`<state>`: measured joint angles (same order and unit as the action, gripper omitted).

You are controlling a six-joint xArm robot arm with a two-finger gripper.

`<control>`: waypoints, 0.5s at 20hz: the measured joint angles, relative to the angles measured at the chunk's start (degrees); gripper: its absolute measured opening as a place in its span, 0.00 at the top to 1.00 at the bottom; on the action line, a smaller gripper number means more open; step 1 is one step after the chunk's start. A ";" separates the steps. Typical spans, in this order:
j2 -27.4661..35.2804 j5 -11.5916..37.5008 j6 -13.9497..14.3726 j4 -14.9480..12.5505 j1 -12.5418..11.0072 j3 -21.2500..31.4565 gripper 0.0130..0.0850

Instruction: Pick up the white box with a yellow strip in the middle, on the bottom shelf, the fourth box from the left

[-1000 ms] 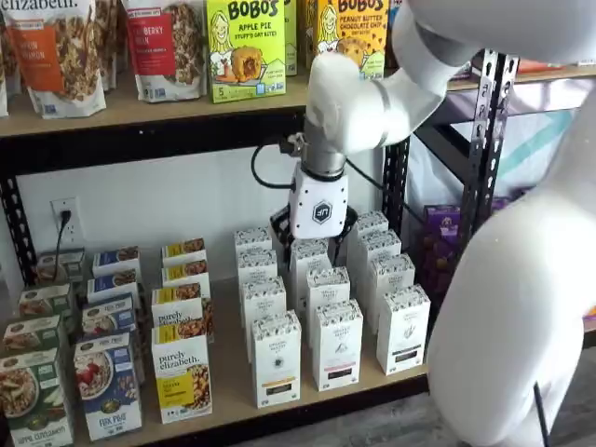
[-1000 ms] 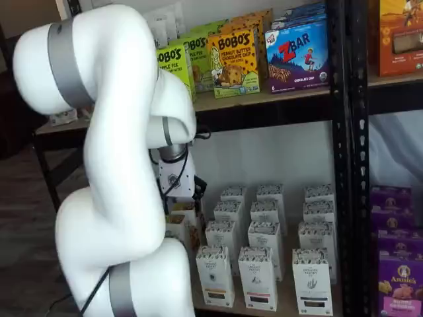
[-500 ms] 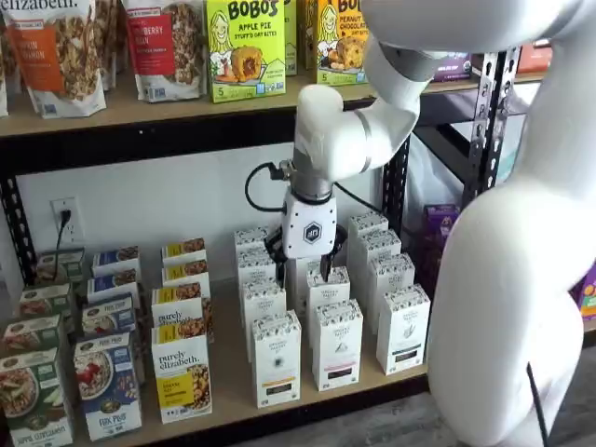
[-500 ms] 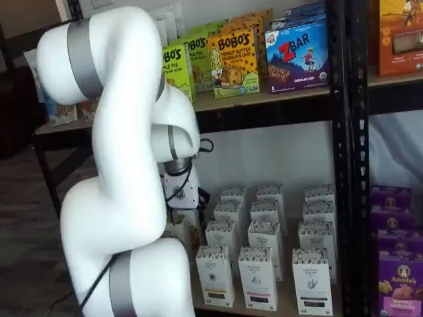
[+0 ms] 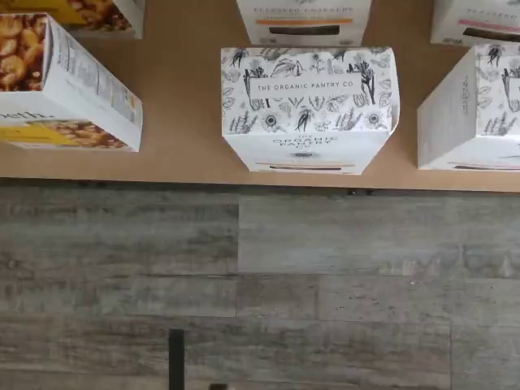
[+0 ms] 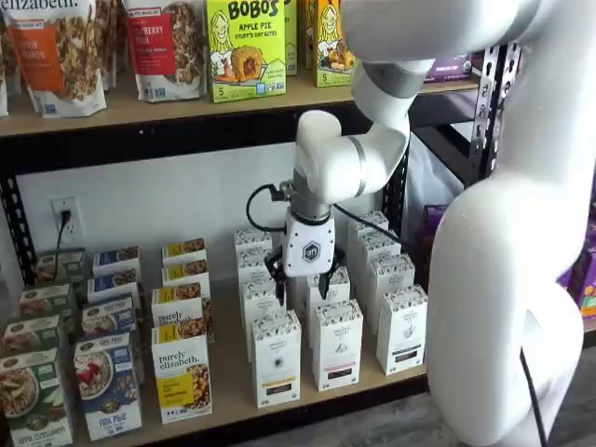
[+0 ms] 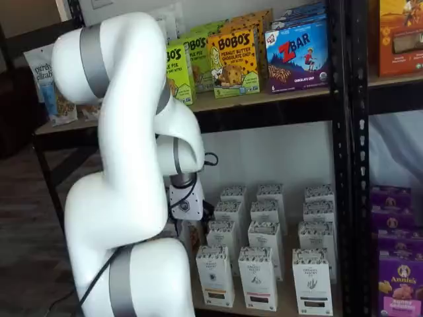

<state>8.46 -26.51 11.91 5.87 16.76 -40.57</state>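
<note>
The white box with a yellow strip (image 6: 276, 358) stands at the front of its row on the bottom shelf (image 6: 228, 377). The wrist view looks straight down on its flowered top (image 5: 309, 101), close to the shelf's front edge (image 5: 187, 166). A thin orange line shows on its front face. My gripper (image 6: 301, 282) hangs above the white cartons just behind that box, a little to its right. It is open, with a plain gap between the two black fingers and nothing in them. In a shelf view the box (image 7: 215, 274) shows beside the arm.
Purely elizabeth cartons (image 6: 182, 380) (image 5: 69, 89) stand left of the box. Same-shaped white cartons with a black strip (image 6: 337, 345) (image 5: 467, 106) stand to its right. Grey plank floor (image 5: 260, 276) lies below the shelf edge. My arm's big white links (image 6: 507, 279) fill the right foreground.
The gripper has come down and moved forward and left over the white cartons, towards the front row. It has stayed open.
</note>
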 joint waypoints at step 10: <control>6.32 1.85 -0.52 -0.89 -1.22 -3.35 0.00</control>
<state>14.78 -24.66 11.40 4.98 15.54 -43.92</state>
